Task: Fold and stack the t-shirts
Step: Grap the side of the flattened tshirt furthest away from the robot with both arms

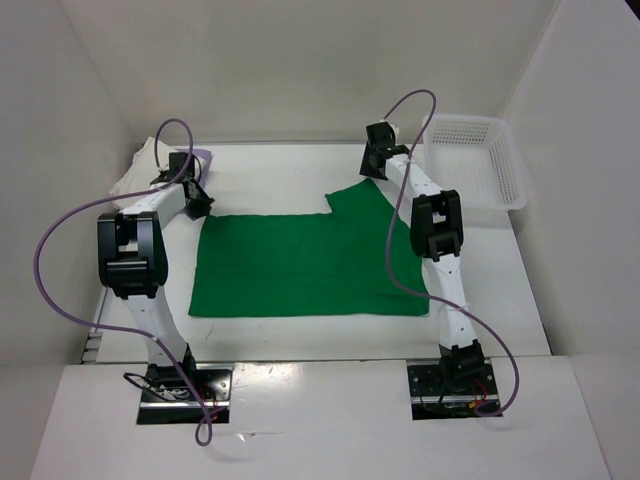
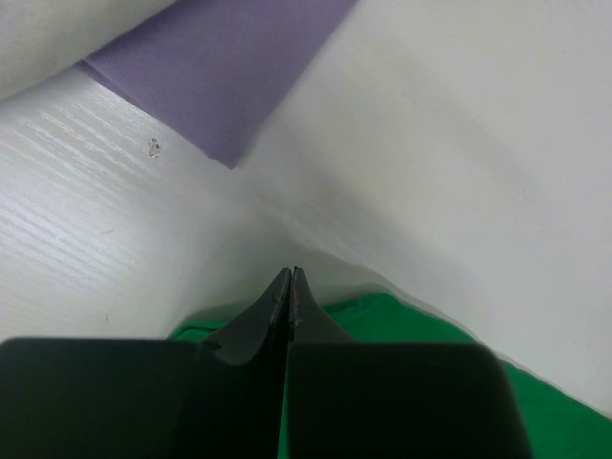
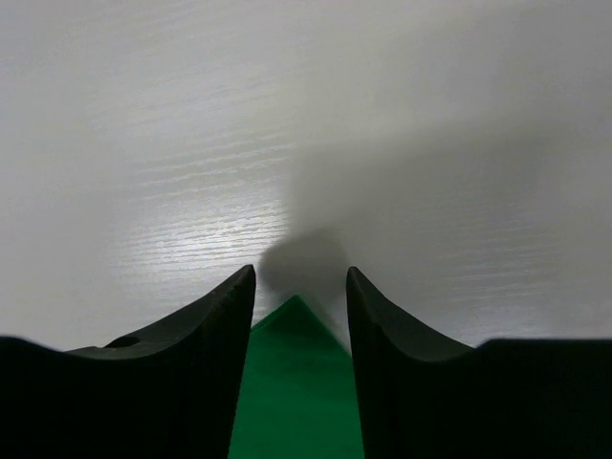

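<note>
Looking down from the top camera, you have the green t-shirt spread flat in the middle of the table, with one sleeve jutting out at its 1 o'clock corner. Your left gripper sits right at the shirt's 10 o'clock corner. Your right gripper is at the far edge of that sleeve, at 1 o'clock. In the far corner of the table, at 10 o'clock, the lavender t-shirt sticks out from under the cream t-shirt stacked on top of it. The white mesh basket stands at 2 o'clock, apart from the green cloth.

Over to the left wrist camera: the two fingers are pressed tight together with no gap between them. Green cloth shows beneath them at 6 o'clock and spreads towards 4 o'clock. Whether any of it is pinched between the tips, you cannot tell. A lavender fold lies at 11 o'clock, with cream cloth above it in the top left corner.

Now the right wrist camera: the fingers stand well apart and clamp nothing. A pointed green corner lies on the table in the gap between them at 6 o'clock, its tip just short of the fingertips. Bare white table fills everything from 9 through 12 to 3 o'clock.
</note>
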Robot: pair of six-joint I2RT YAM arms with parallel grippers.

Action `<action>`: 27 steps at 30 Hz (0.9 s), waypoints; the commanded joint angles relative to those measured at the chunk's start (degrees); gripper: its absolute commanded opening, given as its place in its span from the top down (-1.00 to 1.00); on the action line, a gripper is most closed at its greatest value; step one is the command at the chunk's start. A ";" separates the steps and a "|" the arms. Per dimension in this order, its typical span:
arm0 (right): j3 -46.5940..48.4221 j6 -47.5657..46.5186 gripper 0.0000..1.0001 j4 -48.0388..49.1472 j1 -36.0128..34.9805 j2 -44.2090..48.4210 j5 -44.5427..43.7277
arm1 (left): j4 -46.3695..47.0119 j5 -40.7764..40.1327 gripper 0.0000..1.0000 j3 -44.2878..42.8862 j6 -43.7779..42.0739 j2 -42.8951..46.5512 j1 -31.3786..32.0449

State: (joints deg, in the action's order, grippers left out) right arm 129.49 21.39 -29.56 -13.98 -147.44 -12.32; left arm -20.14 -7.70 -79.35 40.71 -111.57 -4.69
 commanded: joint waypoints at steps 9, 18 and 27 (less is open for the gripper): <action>-2.14 0.85 0.20 -1.29 -0.44 3.91 4.05 | 1.16 1.29 1.00 1.66 0.25 2.50 0.21; -3.98 2.51 0.85 -1.29 -0.44 5.13 3.27 | 1.68 1.82 1.00 1.66 0.25 2.50 0.21; -15.79 3.74 1.00 -0.86 -0.44 18.92 2.65 | 1.07 2.61 1.00 1.91 -0.98 6.27 0.73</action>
State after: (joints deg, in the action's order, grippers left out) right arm 119.74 23.86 -30.26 -14.02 -139.50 -8.75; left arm -19.66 -5.06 -78.30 40.64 -110.65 -4.32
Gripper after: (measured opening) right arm 0.004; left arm 0.001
